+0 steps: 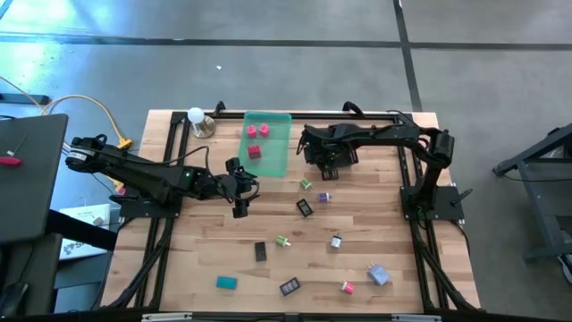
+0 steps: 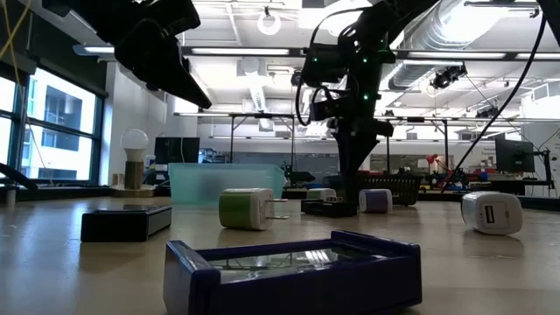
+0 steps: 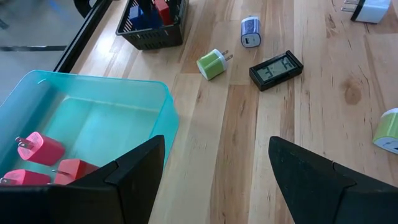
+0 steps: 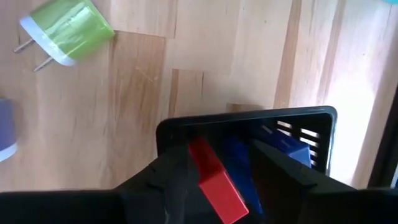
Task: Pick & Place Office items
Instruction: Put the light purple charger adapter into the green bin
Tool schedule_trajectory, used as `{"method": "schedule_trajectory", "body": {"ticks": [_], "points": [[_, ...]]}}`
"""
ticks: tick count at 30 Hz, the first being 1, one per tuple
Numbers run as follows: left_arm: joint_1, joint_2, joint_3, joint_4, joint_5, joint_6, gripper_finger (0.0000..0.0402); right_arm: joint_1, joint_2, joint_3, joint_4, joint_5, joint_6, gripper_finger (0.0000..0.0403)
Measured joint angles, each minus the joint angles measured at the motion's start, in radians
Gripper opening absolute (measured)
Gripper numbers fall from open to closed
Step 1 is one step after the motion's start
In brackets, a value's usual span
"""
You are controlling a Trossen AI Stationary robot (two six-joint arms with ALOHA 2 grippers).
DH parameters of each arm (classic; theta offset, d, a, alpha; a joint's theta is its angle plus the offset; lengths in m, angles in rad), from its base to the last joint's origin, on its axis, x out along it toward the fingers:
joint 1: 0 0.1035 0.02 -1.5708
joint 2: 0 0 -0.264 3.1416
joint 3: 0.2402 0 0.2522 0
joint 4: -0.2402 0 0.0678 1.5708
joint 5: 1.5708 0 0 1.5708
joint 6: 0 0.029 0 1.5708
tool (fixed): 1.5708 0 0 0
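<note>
Releasing the red piece (image 4: pixel 214 180) into the black mesh basket (image 4: pixel 311 115), my right gripper (image 4: pixel 217 177) parts; next, retreat upward toward 12 o'clock.

My left gripper (image 3: pixel 214 177) hangs released.

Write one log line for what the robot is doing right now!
right tool: over black mesh basket, opening around red piece | left tool: open, empty, beside green tray | three pink and red pieces in tray

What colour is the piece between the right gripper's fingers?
Red, clearest in the right wrist view.
</note>
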Motion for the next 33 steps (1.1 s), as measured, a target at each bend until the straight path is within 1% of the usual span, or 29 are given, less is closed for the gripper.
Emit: {"method": "schedule_trajectory", "body": {"ticks": [9, 14, 17, 22, 24, 29, 33], "points": [[0.0, 0.0, 0.0, 0.0, 0.0, 0.0, 0.028, 0.04, 0.0, 0.0, 0.045, 0.101, -0.041, 0.0157], [0.0, 0.0, 0.0, 0.0, 0.0, 0.0, 0.028, 0.063, -0.007, 0.0, 0.071, 0.12, -0.066, 0.0156], [0.0, 0.0, 0.0, 0.0, 0.0, 0.0, 0.028, 0.073, -0.025, 0.0, 0.078, 0.123, -0.066, 0.0156], [0.0, 0.0, 0.0, 0.0, 0.0, 0.0, 0.028, 0.106, -0.075, 0.0, 0.082, 0.187, -0.053, 0.0155], [0.0, 0.0, 0.0, 0.0, 0.0, 0.0, 0.028, 0.125, -0.103, 0.0, 0.082, 0.196, -0.011, 0.0155], [0.0, 0.0, 0.0, 0.0, 0.0, 0.0, 0.028, 0.2, -0.189, 0.0, 0.016, 0.195, 0.22, 0.0155], [0.0, 0.0, 0.0, 0.0, 0.0, 0.0, 0.028, 0.27, -0.251, 0.0, -0.104, 0.13, 0.408, 0.0155]]}}
